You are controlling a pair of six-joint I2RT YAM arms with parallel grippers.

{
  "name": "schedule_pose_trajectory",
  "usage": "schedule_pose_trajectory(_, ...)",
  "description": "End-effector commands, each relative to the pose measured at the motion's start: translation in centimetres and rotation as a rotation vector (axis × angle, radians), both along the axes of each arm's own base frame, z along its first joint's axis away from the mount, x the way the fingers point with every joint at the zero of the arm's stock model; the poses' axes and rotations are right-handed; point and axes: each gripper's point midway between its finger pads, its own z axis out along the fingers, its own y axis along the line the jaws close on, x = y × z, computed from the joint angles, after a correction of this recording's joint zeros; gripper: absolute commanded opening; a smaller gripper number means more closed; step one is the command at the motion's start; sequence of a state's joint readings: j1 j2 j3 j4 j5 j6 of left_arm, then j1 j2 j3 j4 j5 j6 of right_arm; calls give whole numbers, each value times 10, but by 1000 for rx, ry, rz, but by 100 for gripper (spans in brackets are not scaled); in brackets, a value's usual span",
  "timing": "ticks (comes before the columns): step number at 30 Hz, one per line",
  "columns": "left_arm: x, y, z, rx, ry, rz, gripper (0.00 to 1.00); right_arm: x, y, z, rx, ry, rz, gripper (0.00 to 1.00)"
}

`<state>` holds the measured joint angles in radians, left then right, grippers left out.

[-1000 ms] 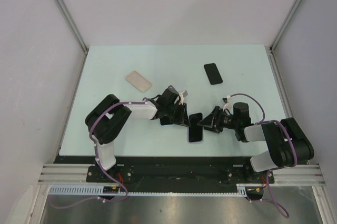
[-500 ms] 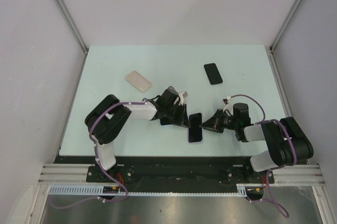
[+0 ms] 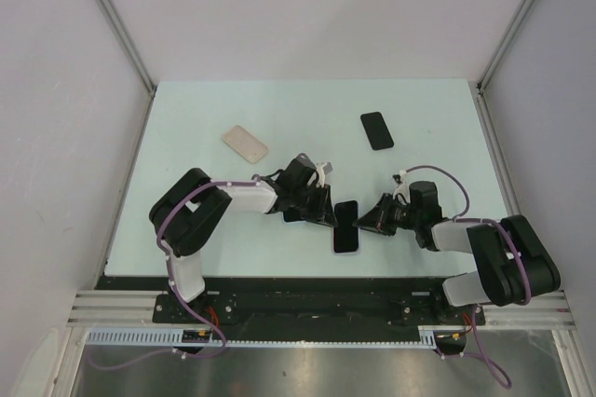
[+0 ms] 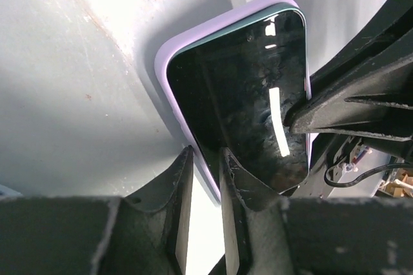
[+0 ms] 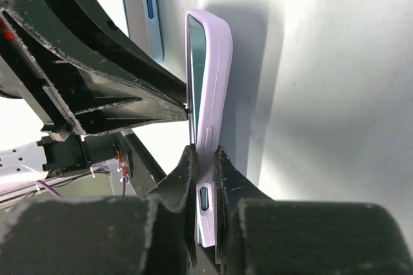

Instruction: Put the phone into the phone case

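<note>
My left gripper (image 3: 326, 213) and right gripper (image 3: 365, 220) block both sides of the lilac-cased phone (image 3: 346, 226) by the table's (image 3: 205, 108) near edge. Farther back, bare surface separates the tan case (image 3: 245, 143) and the black phone (image 3: 376, 130).

Toward the far left of the pale counter (image 3: 186, 117), a flat tan rectangle (image 3: 244, 143); toward the far right, a black slab (image 3: 376, 130), well apart.

- One pale green tabletop (image 3: 186, 108).
- Three phones: a dark-screened phone (image 3: 346, 226) at the tabletop's 6 o'clock, a blue-edged one under my left tool, and a bare black phone (image 3: 376, 130) toward 1 o'clock.
- One lilac case (image 4: 162, 62), wrapped round the 6 o'clock phone.
- One tan flat slab (image 3: 245, 143) toward 10 o'clock; whether it is a case or a phone I cannot tell.
- Two tools of mine: left tool (image 3: 324, 213) and right tool (image 3: 365, 221).
</note>
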<state>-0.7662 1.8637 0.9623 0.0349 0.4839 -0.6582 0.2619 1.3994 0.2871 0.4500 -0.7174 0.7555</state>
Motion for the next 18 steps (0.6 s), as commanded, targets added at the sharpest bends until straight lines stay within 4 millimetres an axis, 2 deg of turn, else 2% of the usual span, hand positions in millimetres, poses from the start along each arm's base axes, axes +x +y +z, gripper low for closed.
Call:
schedule_pose_trajectory(1, -6, -14, 38, -81, -49, -55, 28, 11, 3, 9, 9, -62, 19, 0)
schedule_pose_trajectory(4, -1, -8, 57, -67, -104, -67, 37, 13, 4, 20, 50, -67, 19, 0)
schedule_pose_trajectory(5, 1, -4, 71, -72, -131, -63, 40, 14, 3, 27, 64, -87, 16, 0)
schedule_pose_trajectory(6, 3, 0, 76, -68, -165, -72, 43, 15, 3, 32, 81, -85, 9, 0)
schedule_pose_trajectory(8, 4, 8, 88, -70, -197, -73, 53, 17, 2, 52, 126, -128, 12, 0)
schedule_pose_trajectory(9, 5, 12, 102, -89, -239, -81, 57, 17, 3, 61, 153, -133, 9, 0)
schedule_pose_trajectory(10, 1, 15, 105, -98, -238, -90, 66, 17, 4, 71, 178, -153, 17, 0)
schedule_pose_trajectory(12, -3, 20, 121, -137, -261, -103, 72, 16, 4, 92, 215, -203, 23, 0)
schedule_pose_trajectory(13, -7, 21, 123, -156, -250, -117, 77, 14, 6, 101, 241, -209, 28, 0)
schedule_pose_trajectory(15, -13, 20, 137, -214, -265, -138, 80, 12, 6, 118, 272, -247, 30, 0)
schedule_pose_trajectory(16, -17, 20, 138, -231, -262, -149, 84, 10, 7, 127, 294, -258, 33, 0)
schedule_pose_trajectory(18, -24, 16, 151, -301, -269, -171, 86, 8, 7, 137, 318, -272, 34, 0)
